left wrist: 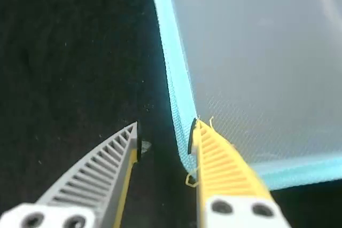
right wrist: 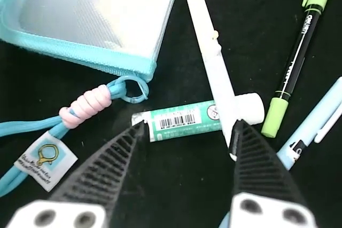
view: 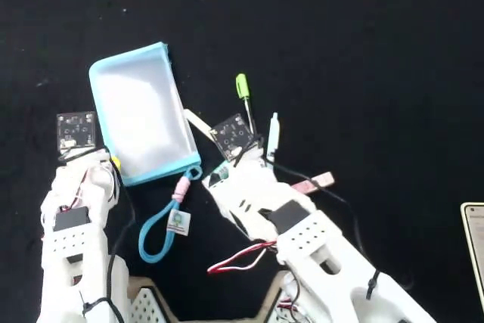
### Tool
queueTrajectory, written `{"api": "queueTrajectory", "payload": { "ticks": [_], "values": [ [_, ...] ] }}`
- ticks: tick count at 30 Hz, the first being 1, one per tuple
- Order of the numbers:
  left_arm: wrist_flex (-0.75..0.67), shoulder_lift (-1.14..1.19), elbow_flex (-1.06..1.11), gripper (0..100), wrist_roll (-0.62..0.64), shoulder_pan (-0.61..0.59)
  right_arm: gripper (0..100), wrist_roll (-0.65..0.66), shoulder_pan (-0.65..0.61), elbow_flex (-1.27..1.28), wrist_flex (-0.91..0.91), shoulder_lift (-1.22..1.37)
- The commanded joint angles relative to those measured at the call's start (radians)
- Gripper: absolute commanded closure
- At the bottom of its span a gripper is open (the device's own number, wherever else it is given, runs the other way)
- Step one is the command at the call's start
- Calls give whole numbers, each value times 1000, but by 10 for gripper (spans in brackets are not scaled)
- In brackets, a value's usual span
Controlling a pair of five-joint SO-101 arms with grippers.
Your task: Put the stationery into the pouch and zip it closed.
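The translucent pouch (view: 140,115) with a light blue edge lies flat at the left of the black table. In the left wrist view my left gripper (left wrist: 163,132) is open at the pouch's near corner; the blue edge (left wrist: 176,78) rests against the yellow finger (left wrist: 219,164). In the right wrist view my right gripper (right wrist: 187,129) is open, straddling a small green tube (right wrist: 181,121) on the cloth. Beside it lie a white pen (right wrist: 214,62), a green-capped black pen (right wrist: 294,62) and a light blue pen (right wrist: 315,126). The pouch's zip pull with pink beads (right wrist: 85,105) lies near.
A blue strap loop (view: 159,232) with a small tag (view: 178,222) trails from the pouch toward the table's front. A pink item (view: 314,183) lies right of the right arm. A pale flat object (view: 475,232) sits at the right edge. Red and white cables (view: 234,259) hang near the arm base.
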Motion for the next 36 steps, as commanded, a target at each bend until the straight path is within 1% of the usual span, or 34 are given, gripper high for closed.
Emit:
{"api": "queueTrajectory", "payload": {
  "ticks": [1,4,5,7,11,13,16,19,21,23,25,26,28,30,31,32,36],
  "values": [
    [127,-17,-99,830,-32,44,744,-12,-14,-79,-40,7],
    [256,-17,-113,829,-152,160,744,-12,-14,-71,-58,7],
    [273,-12,-111,829,-180,196,744,-12,-14,-71,-58,7],
    [279,-6,-104,829,-189,237,744,-12,-14,-71,-57,7],
    [270,-5,-102,829,-187,240,744,-12,-14,-71,-57,7],
    [227,-5,-82,829,-187,236,744,-12,-14,-71,-57,7],
    [172,-5,-53,829,-187,194,744,-12,-14,-70,-52,7],
    [175,-15,-58,829,-178,151,744,-12,-14,-70,-51,7],
    [180,-17,-87,829,-143,117,744,-12,-14,-70,-51,7],
    [238,-17,-150,829,-123,79,744,-12,-14,-70,-52,7],
    [351,-14,-222,829,-137,77,744,-12,-14,-70,-52,7],
    [419,-6,-255,828,-169,94,744,-12,-14,-70,-52,7],
    [546,-5,-294,818,-278,150,744,-12,-14,-70,-52,7],
    [641,-5,-308,770,-365,199,744,-12,-14,-70,-52,7],
    [667,-5,-311,749,-371,214,744,-12,-14,-70,-52,7],
    [680,-5,-314,748,-377,231,744,-12,-14,-70,-52,7],
    [623,-5,-288,755,-394,262,744,-12,-14,-68,-51,7]
  ]
}}
